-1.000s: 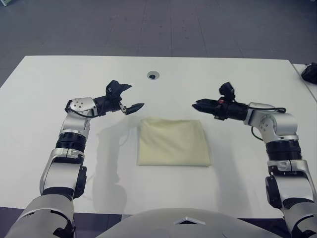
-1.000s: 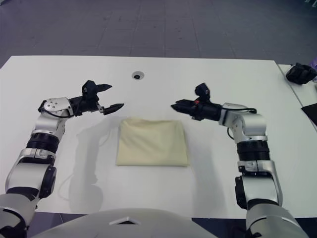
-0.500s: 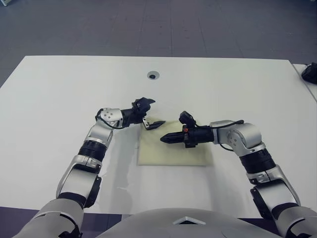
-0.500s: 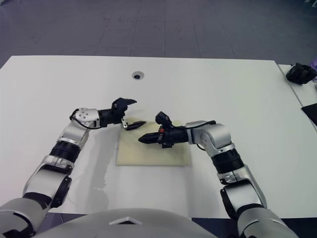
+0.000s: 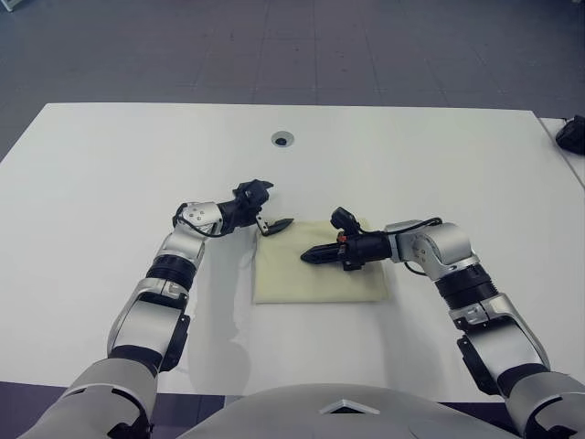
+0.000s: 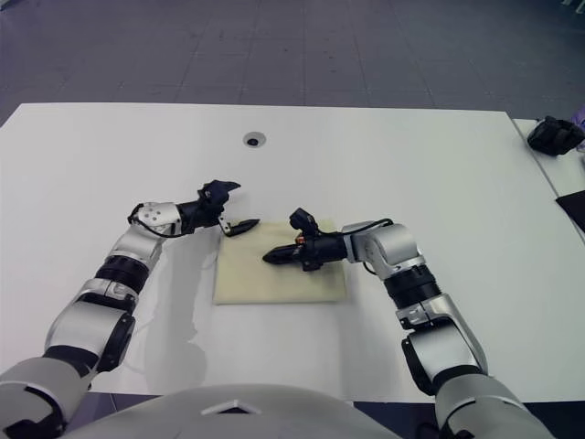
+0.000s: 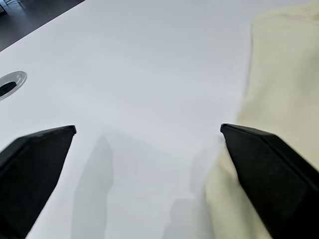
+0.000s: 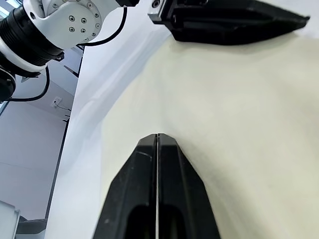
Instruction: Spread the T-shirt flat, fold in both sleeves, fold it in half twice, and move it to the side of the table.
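Left gripper (image 5: 277, 205) spread wide at folded T-shirt's (image 5: 320, 279) far corner; my right gripper (image 5: 306, 258) pinched closed over the cloth.

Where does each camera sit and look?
Left eye view: on the head, looking down at the table, folded T-shirt and both arms.
Right eye view: beside it, same scene.
Left wrist view: between the open left fingers, toward the T-shirt's edge.
Right wrist view: over the shut right fingers, across the T-shirt.
All share the T-shirt.
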`<state>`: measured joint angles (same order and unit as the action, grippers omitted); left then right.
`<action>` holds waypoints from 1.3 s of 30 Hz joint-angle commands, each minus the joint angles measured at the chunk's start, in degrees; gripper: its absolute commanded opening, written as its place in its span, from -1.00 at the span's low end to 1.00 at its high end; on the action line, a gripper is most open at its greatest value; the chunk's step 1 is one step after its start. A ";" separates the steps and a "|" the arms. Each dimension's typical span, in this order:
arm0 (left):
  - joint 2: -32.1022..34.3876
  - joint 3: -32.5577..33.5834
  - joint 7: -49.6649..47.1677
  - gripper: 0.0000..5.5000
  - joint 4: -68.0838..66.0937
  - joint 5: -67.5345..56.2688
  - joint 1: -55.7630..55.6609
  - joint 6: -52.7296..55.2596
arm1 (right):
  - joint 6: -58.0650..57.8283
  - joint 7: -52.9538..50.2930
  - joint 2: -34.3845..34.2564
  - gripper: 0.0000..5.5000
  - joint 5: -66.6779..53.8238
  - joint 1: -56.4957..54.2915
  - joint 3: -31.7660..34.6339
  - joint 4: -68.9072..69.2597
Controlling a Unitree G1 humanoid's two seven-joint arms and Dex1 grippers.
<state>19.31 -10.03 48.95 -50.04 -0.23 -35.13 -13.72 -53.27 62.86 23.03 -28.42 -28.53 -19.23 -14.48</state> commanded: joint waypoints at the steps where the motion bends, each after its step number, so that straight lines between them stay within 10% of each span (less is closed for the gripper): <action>1: 2.21 2.85 -0.80 0.96 -3.02 -0.48 -2.94 0.26 | -0.55 -0.66 0.50 -0.99 1.93 1.07 -0.62 -2.37; 13: 8.47 7.92 -16.42 0.96 -5.21 3.70 -8.74 -7.35 | 8.31 -13.93 -0.68 -0.99 8.39 -4.00 6.94 -23.05; 22: 5.76 9.56 -21.02 0.96 15.09 0.68 1.40 -4.97 | 35.52 -58.73 5.86 -0.99 0.49 -9.31 35.46 -55.41; 29: 1.76 7.49 -23.24 0.96 26.39 0.90 8.10 1.42 | 45.00 -56.24 7.87 -0.99 4.45 -9.34 37.03 -57.90; 34: -0.22 7.07 -25.63 0.96 34.05 1.48 11.62 3.43 | 56.01 -48.73 9.54 -0.92 9.57 -7.31 34.80 -46.40; 39: -2.65 7.90 -30.26 0.96 44.93 1.77 18.13 4.82 | 57.65 -50.44 5.91 -0.65 18.72 9.23 25.53 -5.46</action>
<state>18.58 -2.69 22.30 -13.57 0.45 -22.25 -10.80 4.45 13.54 32.17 -16.11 -31.15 13.57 -47.62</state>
